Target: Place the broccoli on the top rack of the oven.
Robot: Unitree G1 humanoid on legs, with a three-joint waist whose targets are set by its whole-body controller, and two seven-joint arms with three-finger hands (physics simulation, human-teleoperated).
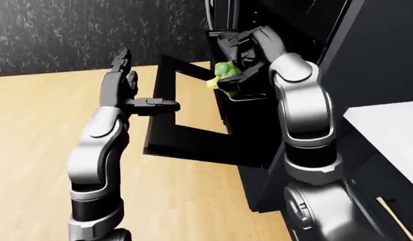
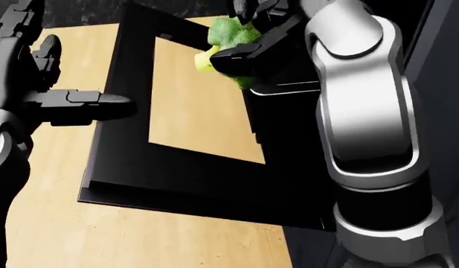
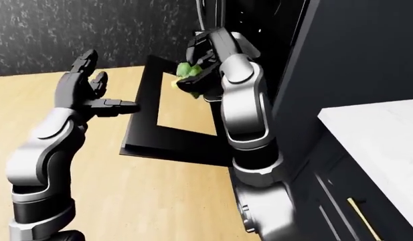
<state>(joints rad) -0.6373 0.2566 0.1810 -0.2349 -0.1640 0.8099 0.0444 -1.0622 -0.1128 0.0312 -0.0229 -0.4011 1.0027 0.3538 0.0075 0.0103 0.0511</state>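
The broccoli (image 2: 228, 34) sits clasped in the right hand (image 2: 253, 42) at the oven's (image 1: 259, 120) mouth, above the lowered door (image 2: 132, 139). The left hand (image 1: 129, 90) hovers splayed, grasping nothing. Only the eye views show the white counter (image 3: 380, 135).

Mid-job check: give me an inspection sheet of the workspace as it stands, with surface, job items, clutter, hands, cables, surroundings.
Surface: wooden floor; white countertop at the right edge of the right-eye view.
Job's things: broccoli gripped in front of the oven cavity; oven door folded down, open; a rack edge shows just below the hand, which rack cannot be told.
Clutter: nothing seen.
Hands: right hand closed round the broccoli; left hand open, empty, raised beside the door.
Cables: nothing seen.
Surroundings: dark speckled wall; dark cabinet beside the oven.
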